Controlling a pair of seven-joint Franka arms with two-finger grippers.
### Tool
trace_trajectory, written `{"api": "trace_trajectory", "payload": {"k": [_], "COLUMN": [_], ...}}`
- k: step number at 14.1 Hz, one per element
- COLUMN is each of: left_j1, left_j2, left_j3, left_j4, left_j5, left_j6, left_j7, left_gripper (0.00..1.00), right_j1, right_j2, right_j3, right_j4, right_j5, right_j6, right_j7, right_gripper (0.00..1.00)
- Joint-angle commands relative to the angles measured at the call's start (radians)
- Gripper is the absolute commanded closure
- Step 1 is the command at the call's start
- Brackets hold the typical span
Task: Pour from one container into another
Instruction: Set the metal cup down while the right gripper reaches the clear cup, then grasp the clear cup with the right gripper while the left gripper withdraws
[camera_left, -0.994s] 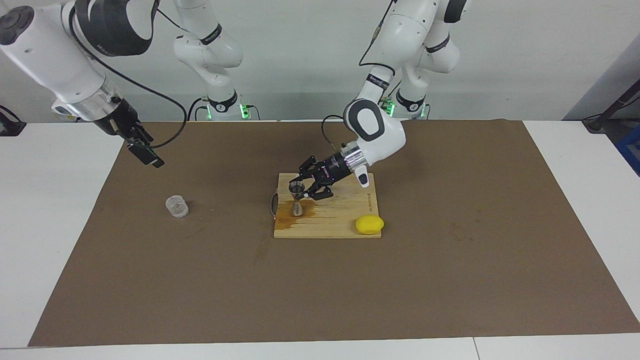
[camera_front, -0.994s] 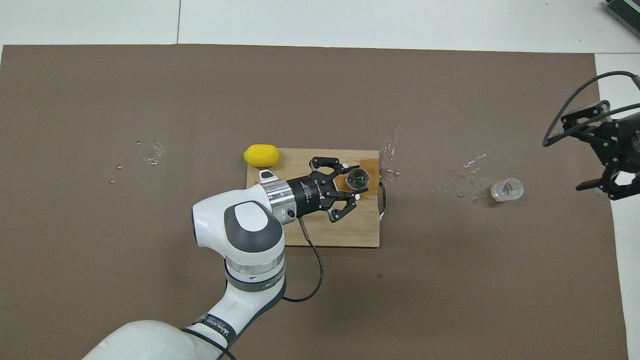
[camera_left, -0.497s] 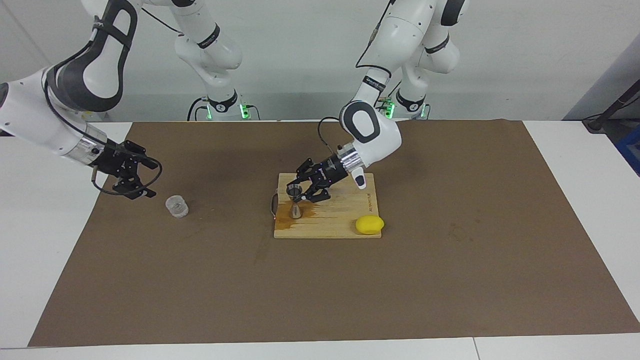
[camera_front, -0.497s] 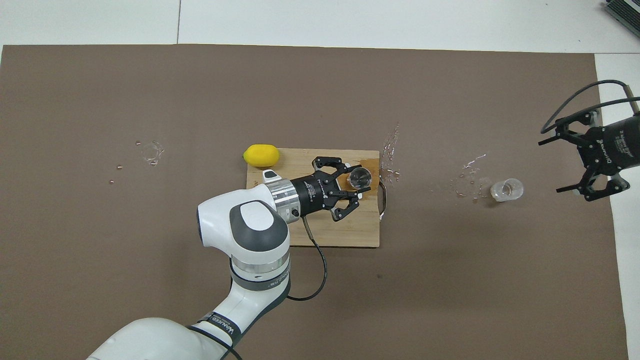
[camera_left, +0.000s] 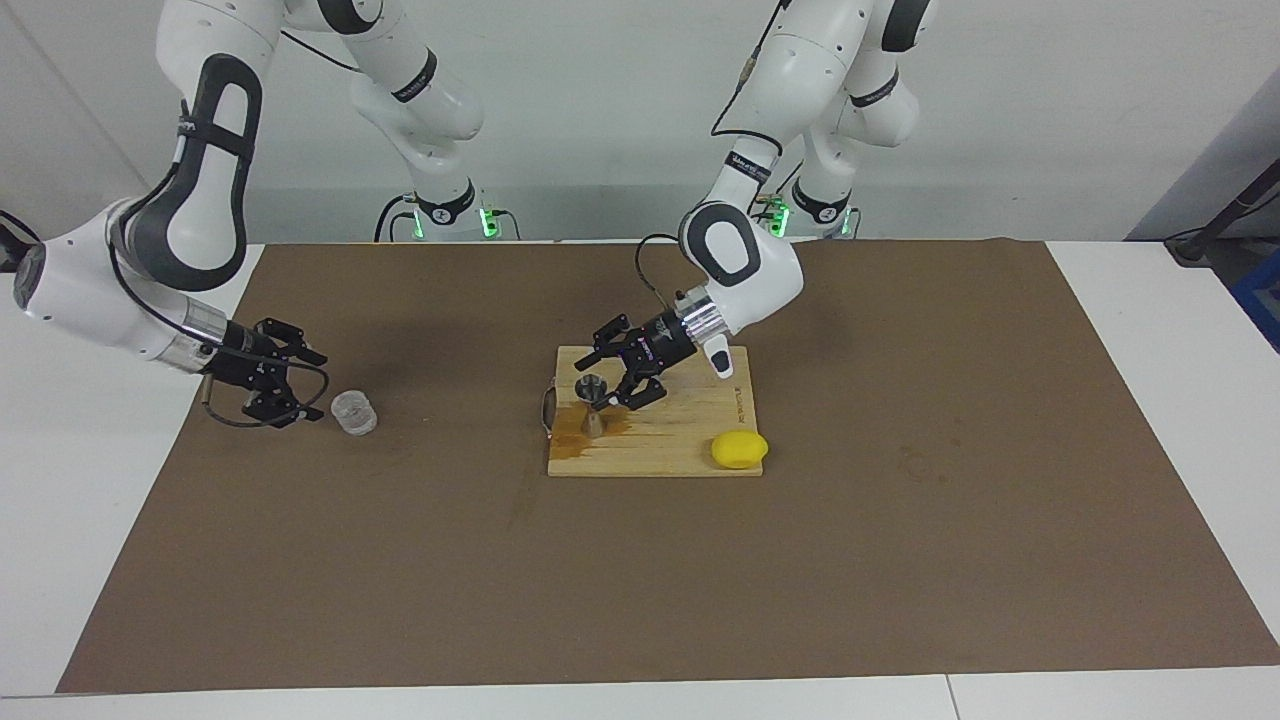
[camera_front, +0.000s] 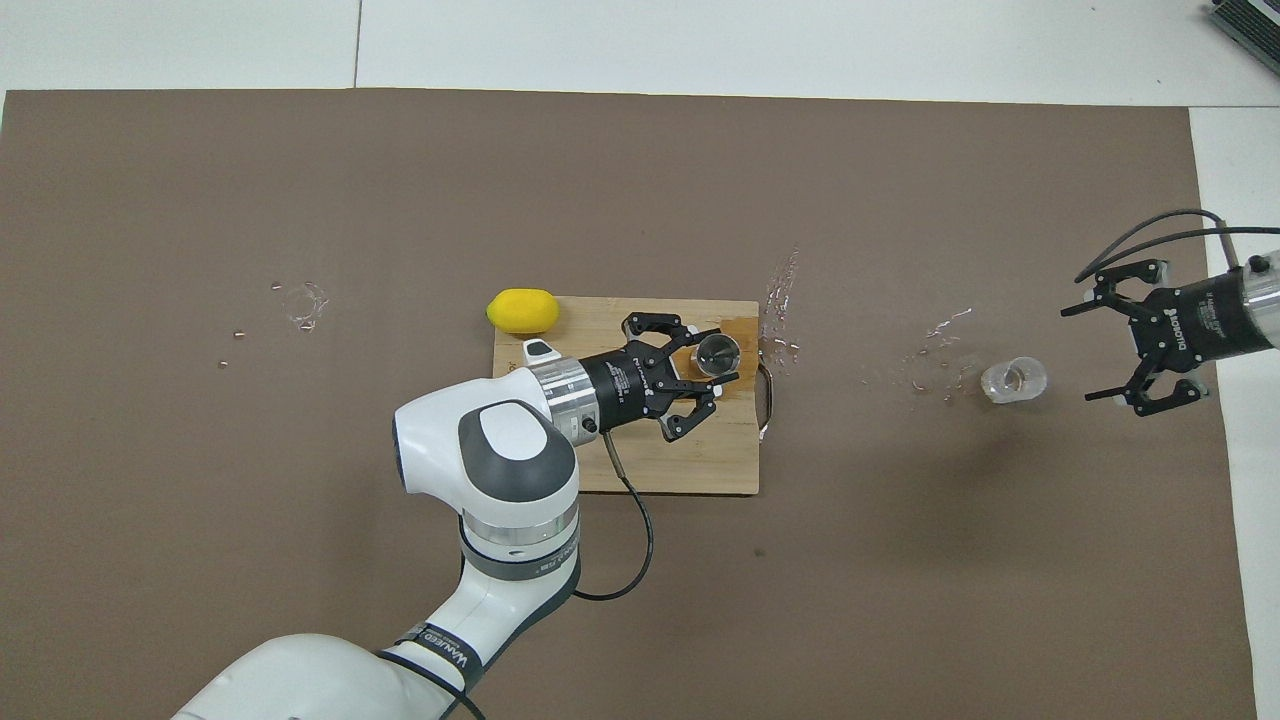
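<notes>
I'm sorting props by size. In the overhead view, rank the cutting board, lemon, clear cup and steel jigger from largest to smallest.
1. Cutting board, by far.
2. Lemon.
3. Clear cup and steel jigger: their round outlines look about alike from above, so I won't rank them.

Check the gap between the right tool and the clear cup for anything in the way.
Nothing visible does. The right tool, open, sits low beside the clear cup, with only bare brown mat and a few droplets by the cup.

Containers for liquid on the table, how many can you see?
2. A clear cup stands on the brown mat toward the right arm's end of the table; a steel jigger stands on the wooden cutting board. None looks hidden.
</notes>
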Motion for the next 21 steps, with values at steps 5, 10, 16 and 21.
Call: {"api": "trace_trajectory", "payload": {"k": [5, 10, 16, 21], "left_j1": [-0.020, -0.003, 0.165, 0.340], "left_j2": [0.006, -0.005, -0.129, -0.244], "left_j3": [0.010, 0.010, 0.007, 0.017], "left_j4": [0.014, -0.015, -0.156, -0.181], "left_j5": [-0.030, -0.023, 0.055, 0.326], "left_j6": [0.034, 0.011, -0.115, -0.173], "left_j7": [0.010, 0.007, -0.002, -0.012], "left_gripper": [0.00, 0.00, 0.00, 0.00], "right_j1": [-0.063, -0.063, -0.062, -0.063], "right_j2": [0.139, 0.132, 0.113, 0.110], "right_j3": [0.013, 0.013, 0.014, 0.014], "right_j4": [-0.015, -0.090, -0.147, -0.147], "right_j5": [0.100, 0.164, 0.223, 0.239], "right_j6": [0.051, 0.072, 0.082, 0.065], "right_j7": [-0.165, -0.190, -0.242, -0.271], "right_gripper": [0.00, 0.00, 0.08, 0.53]}}
